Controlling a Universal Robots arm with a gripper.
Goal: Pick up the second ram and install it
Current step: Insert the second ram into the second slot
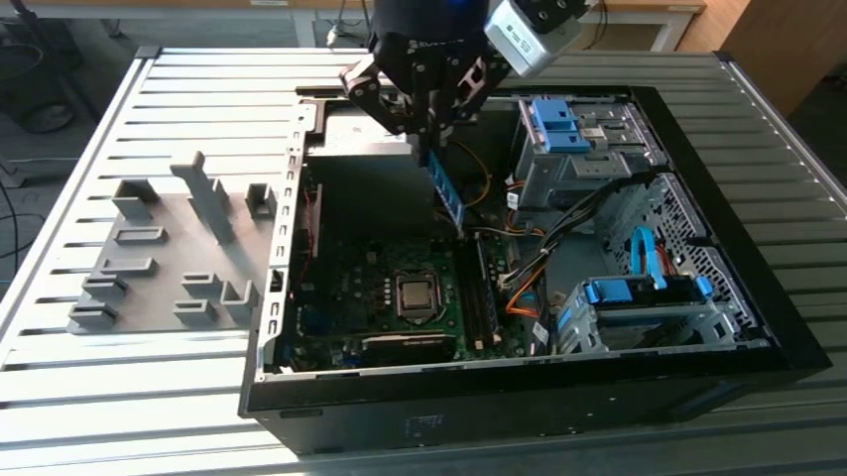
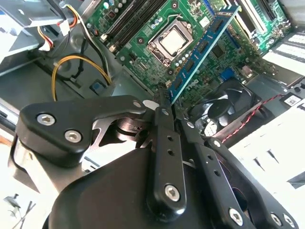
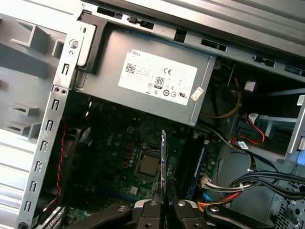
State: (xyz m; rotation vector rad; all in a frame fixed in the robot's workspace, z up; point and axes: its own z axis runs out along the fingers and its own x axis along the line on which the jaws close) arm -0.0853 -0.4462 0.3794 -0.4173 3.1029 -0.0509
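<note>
The second ram (image 1: 446,191) is held clamped by one end in the gripper (image 1: 430,149), its long axis slanting down toward the motherboard (image 1: 364,288) below.

We see a counter (image 1: 173,89) of pale metal slats running across the exterior view, with bright light falling on its left part and glaring off the ridges. At the far edge, on the exterior view's left, a dark wheel (image 1: 40,109) stands on a grey floor (image 1: 27,159) with a black cable (image 1: 16,213) trailing near it. At the far right, wooden furniture (image 1: 781,40) rises beyond the counter.
</note>
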